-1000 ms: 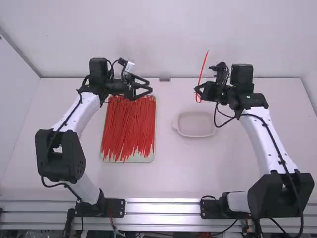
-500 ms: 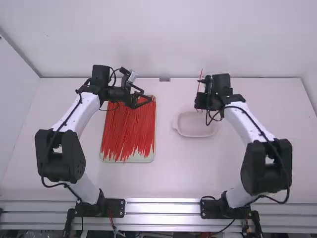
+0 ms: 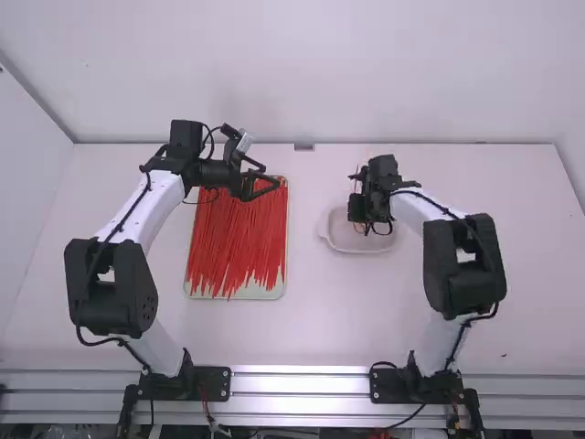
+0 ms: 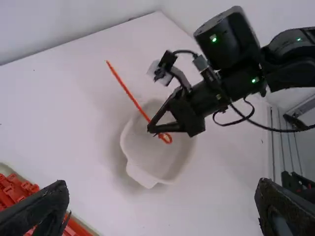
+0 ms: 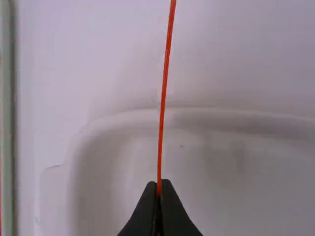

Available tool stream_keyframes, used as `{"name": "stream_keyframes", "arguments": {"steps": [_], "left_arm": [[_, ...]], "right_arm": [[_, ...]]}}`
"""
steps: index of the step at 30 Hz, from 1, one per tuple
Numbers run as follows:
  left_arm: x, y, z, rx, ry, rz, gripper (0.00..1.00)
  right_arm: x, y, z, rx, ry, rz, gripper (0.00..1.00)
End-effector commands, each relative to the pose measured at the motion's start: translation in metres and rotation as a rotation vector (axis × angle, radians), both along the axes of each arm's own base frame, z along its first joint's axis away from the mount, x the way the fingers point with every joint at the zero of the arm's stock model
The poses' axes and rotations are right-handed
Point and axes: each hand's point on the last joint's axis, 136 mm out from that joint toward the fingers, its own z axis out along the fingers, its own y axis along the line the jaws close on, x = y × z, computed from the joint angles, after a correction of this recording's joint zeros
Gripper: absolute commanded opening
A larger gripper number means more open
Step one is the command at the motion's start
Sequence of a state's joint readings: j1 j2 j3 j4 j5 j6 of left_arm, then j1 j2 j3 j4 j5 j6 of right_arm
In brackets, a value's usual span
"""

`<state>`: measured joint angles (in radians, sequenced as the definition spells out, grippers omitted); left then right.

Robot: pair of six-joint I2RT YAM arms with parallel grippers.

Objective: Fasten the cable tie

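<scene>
Two tools: the right tool (image 4: 156,130) pinches one red cable tie (image 4: 129,93) just above a white dish (image 4: 140,174); the left tool (image 3: 263,181), spread wide, hangs over a tray of red ties (image 3: 236,247).

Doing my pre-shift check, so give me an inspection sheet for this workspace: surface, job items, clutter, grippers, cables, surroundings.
Surface: white table, carrying a tray and a white bowl.
Job's things: pile of red ties on the tray; one cable tie, with a small loop at its lower end, held above the bowl.
Clutter: nothing seen.
Grippers: left gripper open above the tray's far end; right gripper shut on the cable tie, over the bowl.
Cables: black cable looped at the right arm's wrist.
Surroundings: white walls; metal rail at the arms' bases.
</scene>
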<state>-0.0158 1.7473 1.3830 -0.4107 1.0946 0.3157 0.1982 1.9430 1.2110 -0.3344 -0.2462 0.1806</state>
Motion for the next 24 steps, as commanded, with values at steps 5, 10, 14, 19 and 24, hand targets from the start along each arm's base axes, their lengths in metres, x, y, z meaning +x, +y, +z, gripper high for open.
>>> {"name": "stream_keyframes", "arguments": {"steps": [5, 10, 14, 19, 24], "left_arm": [[0.004, 0.005, 0.009, -0.007, -0.033, 0.001, 1.0], [0.005, 0.007, 0.015, -0.008, -0.045, 0.006, 0.99], [0.008, 0.019, 0.032, 0.016, -0.061, 0.047, 0.99], [0.004, 0.03, 0.054, 0.109, -0.059, 0.082, 0.99], [-0.011, 0.031, 0.074, 0.148, -0.075, 0.046, 0.99]], "right_arm": [[-0.001, 0.004, -0.012, -0.044, 0.003, 0.01, 0.38], [-0.001, 0.003, -0.005, -0.042, 0.004, 0.008, 0.57], [-0.002, 0.002, 0.012, -0.045, -0.002, 0.01, 0.98], [0.0, -0.001, 0.056, -0.043, -0.08, -0.019, 0.98], [-0.01, -0.003, 0.097, -0.028, -0.136, -0.021, 0.98]]}}
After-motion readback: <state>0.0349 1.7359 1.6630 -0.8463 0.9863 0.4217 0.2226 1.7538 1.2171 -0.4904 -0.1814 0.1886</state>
